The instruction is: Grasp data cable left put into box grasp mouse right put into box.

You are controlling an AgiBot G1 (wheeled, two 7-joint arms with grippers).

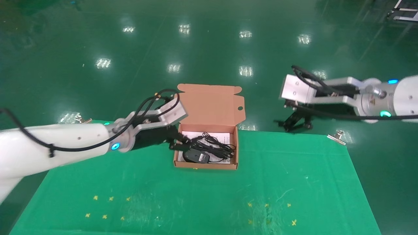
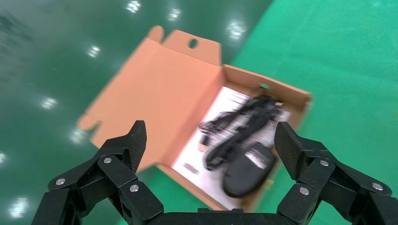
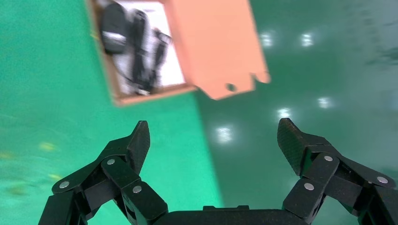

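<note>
The orange-brown box (image 1: 205, 165) stands open on the green cloth, its lid (image 1: 209, 104) tipped back. The black mouse (image 1: 195, 157) lies inside at the front. The data cable (image 1: 214, 145) lies behind it as a black bundle on the white sheet, tangled with the mouse's cord. My left gripper (image 1: 178, 142) is open and empty at the box's left edge. Its wrist view shows the box (image 2: 164, 84), mouse (image 2: 248, 168) and cable (image 2: 239, 124) beyond the left gripper (image 2: 210, 133). My right gripper (image 1: 294, 124) is open and empty over the table's far edge. The right wrist view (image 3: 213, 126) shows the box (image 3: 216, 42) farther off.
Metal clips hold the cloth at the far right corner (image 1: 338, 136) and far left corner (image 1: 83, 120). Yellow cross marks lie on the near cloth at the left (image 1: 107, 207) and the right (image 1: 267, 212). Shiny green floor lies beyond the table.
</note>
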